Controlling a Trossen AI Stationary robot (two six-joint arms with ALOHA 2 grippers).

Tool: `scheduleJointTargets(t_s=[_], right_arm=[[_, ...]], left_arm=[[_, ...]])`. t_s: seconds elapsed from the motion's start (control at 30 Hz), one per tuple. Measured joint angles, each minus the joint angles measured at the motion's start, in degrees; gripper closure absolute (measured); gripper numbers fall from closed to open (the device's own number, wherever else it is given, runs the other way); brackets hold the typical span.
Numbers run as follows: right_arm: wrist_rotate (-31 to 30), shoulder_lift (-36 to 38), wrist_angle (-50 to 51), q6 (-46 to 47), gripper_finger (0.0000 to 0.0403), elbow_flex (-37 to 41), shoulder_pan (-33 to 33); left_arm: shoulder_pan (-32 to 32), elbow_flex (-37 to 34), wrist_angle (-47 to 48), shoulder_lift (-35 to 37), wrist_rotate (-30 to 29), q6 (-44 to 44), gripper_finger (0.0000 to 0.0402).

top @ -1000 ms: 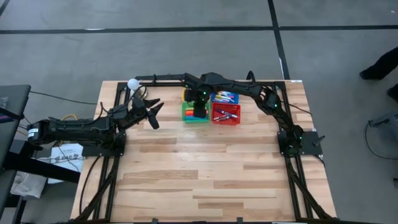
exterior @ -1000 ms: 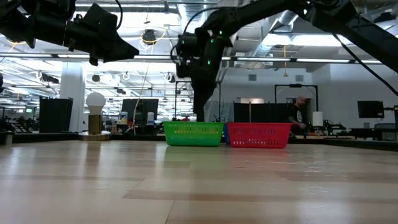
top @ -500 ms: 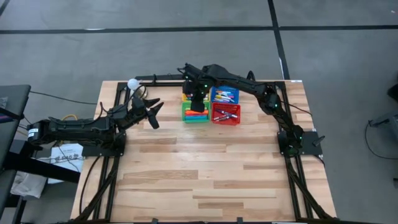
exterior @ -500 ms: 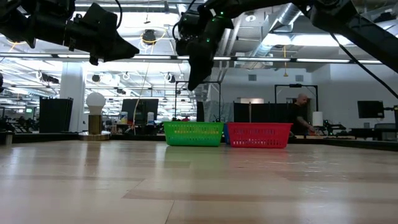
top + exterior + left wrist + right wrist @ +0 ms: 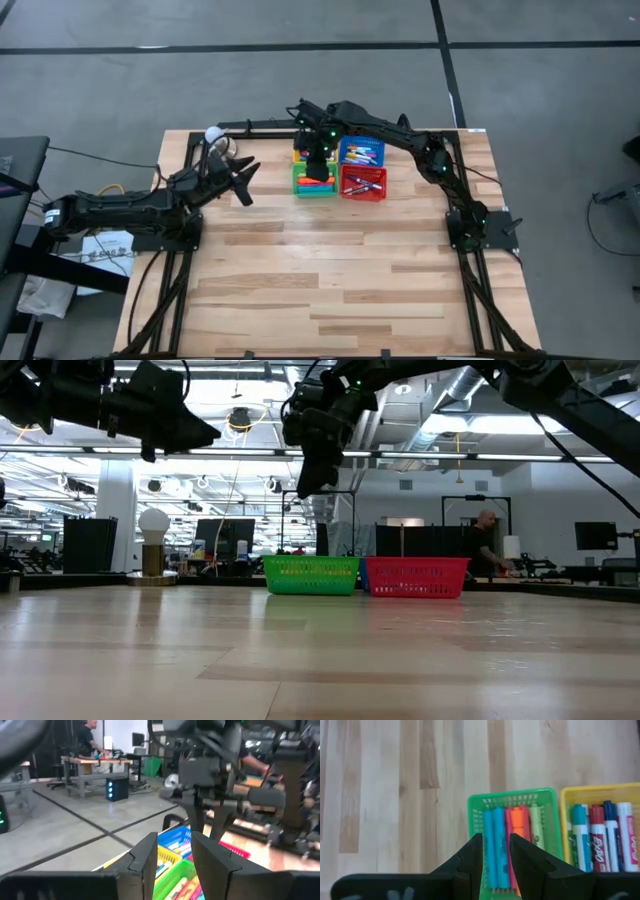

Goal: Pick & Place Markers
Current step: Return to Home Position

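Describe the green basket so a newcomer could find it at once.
On the wooden table, four mesh baskets cluster at the edge farthest from the low camera, beneath the right gripper; the left gripper waits beside them. The green basket is in the nearer row, left of the red basket, and alone holds blue, pink, orange and green highlighters side by side.

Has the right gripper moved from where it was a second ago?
Yes. The right gripper has risen, now well above the green basket rim in the low view.

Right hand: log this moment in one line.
right hand: open, empty, above green basket | markers: inside basket | left hand: open, idle over table left side
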State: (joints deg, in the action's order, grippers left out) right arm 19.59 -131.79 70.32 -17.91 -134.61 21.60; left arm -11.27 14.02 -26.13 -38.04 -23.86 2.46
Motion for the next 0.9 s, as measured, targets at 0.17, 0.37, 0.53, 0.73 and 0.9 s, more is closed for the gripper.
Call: scheduleJointTargets(t_s=[0.17,0.37,0.53,0.73,0.9], right_arm=[[0.2,0.0,-3.1,0.0,0.0317,0.0,-2.6],[0.3,0.0,-5.1,0.0,0.0317,0.0,-3.2],[4.8,0.0,-3.3,0.3,0.0317,0.0,-1.7],[4.4,4.8,-2.5,1.4,0.0317,0.1,-0.2],[-1.0,12.0,-1.3,2.0,0.0317,0.0,0.9]], left_arm=[[0.0,0.0,1.9,4.3,5.4,1.0,0.0284],[0.0,0.0,12.1,8.4,12.3,5.2,0.0284],[0.0,0.0,15.2,10.6,15.4,6.8,0.0284],[0.0,0.0,17.4,12.5,15.4,6.9,0.0284],[0.0,0.0,17.8,12.6,15.4,7.1,0.0284]])
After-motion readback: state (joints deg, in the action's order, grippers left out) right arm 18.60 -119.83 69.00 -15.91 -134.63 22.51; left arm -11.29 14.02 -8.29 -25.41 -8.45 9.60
